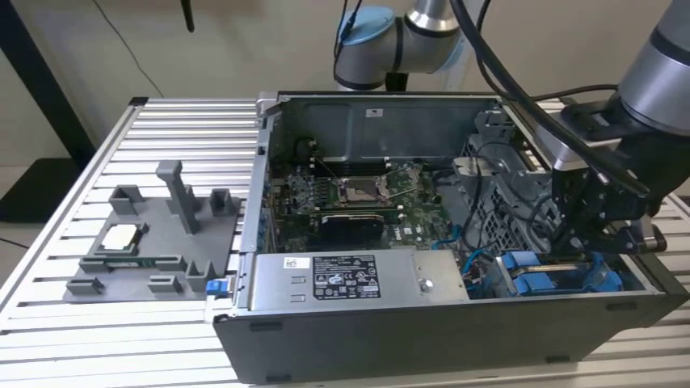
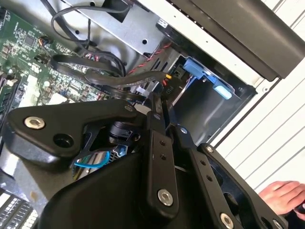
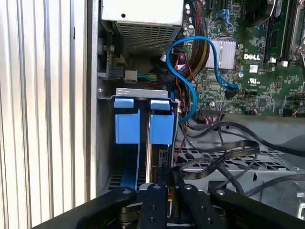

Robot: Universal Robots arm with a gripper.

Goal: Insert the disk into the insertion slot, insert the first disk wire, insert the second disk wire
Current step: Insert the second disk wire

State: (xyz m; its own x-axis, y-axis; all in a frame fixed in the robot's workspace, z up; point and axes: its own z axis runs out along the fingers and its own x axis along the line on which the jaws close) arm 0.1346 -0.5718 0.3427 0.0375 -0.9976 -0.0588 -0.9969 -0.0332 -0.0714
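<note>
Closest to us, our gripper (image 3: 167, 177) pinches its jaws narrow on a thin wire connector, directly behind the blue-framed disk (image 3: 160, 125) seated lengthwise in the insertion slot (image 3: 106, 157).

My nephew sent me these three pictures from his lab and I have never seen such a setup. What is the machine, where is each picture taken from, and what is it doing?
The machine is a robot arm with a gripper at its end, working inside an open computer case that lies on a ribbed metal table.

The exterior view comes from a camera standing off the arm and takes in the whole scene. The two wrist views come from cameras riding on the arm, looking past its black fingers.

Beside the case, on the exterior view's left, sits a grey holder tray with small parts. Inside the case you see the green motherboard, the power supply and bundles of cables.

The gripper is lowered into the drive cage, next to the bright blue carriers standing there. In the first wrist view its fingers look pinched on a thin dark cable.

A person's hand shows in the second wrist view.
</note>
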